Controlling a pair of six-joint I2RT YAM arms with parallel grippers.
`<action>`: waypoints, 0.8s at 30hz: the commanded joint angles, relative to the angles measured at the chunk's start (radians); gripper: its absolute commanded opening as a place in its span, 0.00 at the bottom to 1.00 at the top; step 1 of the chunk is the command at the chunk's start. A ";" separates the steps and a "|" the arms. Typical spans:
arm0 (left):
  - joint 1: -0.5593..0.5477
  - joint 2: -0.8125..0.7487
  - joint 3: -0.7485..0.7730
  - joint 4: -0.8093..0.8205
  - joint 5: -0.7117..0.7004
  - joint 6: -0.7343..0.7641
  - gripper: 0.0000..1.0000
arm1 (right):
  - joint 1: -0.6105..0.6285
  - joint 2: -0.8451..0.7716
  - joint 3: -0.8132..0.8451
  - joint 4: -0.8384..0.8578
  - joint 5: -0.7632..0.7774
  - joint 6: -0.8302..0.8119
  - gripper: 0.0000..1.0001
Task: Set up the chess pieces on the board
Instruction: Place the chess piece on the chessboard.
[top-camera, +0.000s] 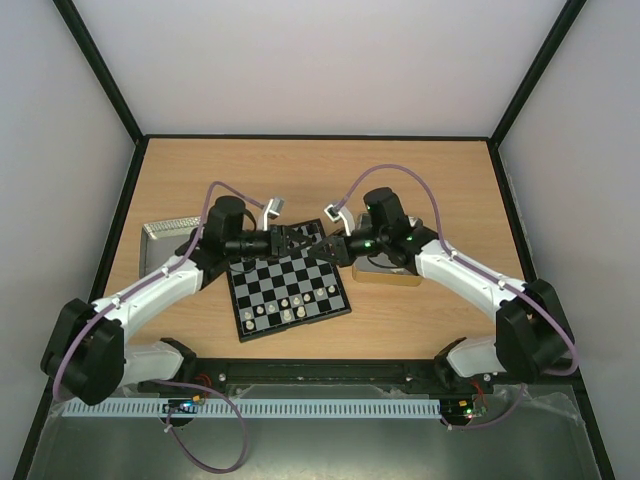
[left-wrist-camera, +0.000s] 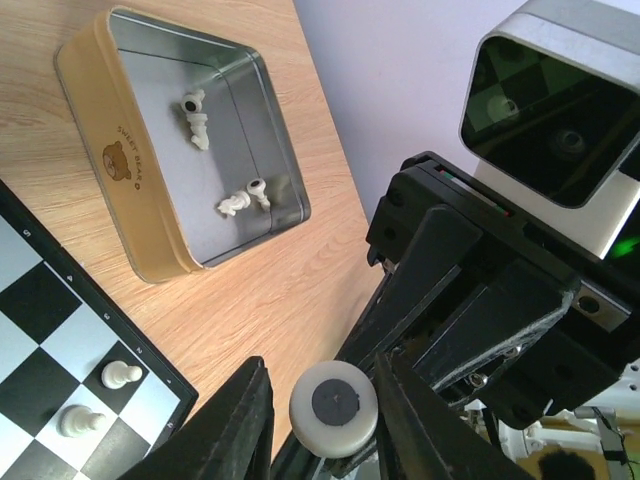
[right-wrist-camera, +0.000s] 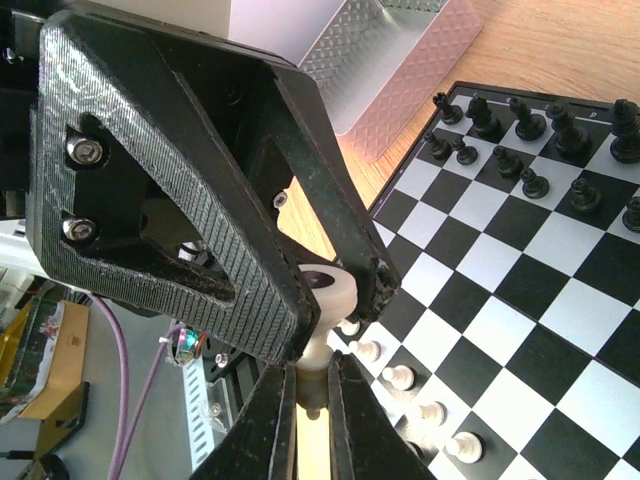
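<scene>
While the white piece (left-wrist-camera: 333, 405) is hanging near the board's (top-camera: 270, 275) far edge, light, rigid, likely slippery and best pinched at its waist, the right pincer (right-wrist-camera: 310, 378) is clamping its stem; the left pincer (left-wrist-camera: 325, 375) is narrowly flanking its base, grip unclear.

L arm (top-camera: 150, 290) & R arm (top-camera: 470, 275) angle inward, tips meeting; R fingers (right-wrist-camera: 275, 430) pinched tight, L fingers (left-wrist-camera: 235, 430) nearly closed.

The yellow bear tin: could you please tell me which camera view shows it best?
The left wrist view: the yellow tin lies whole and close, white pieces inside. The top view shows only its edge under the right arm. The right wrist view misses it.
</scene>
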 joint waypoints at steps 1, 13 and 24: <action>-0.009 0.013 0.022 0.014 0.031 0.003 0.27 | 0.008 0.001 0.041 -0.015 -0.029 -0.023 0.05; 0.030 0.003 0.020 0.008 -0.033 -0.307 0.12 | 0.010 -0.111 -0.076 0.230 0.037 0.201 0.48; 0.060 -0.017 -0.096 0.329 -0.146 -0.866 0.13 | 0.020 -0.150 -0.199 0.556 0.400 0.738 0.53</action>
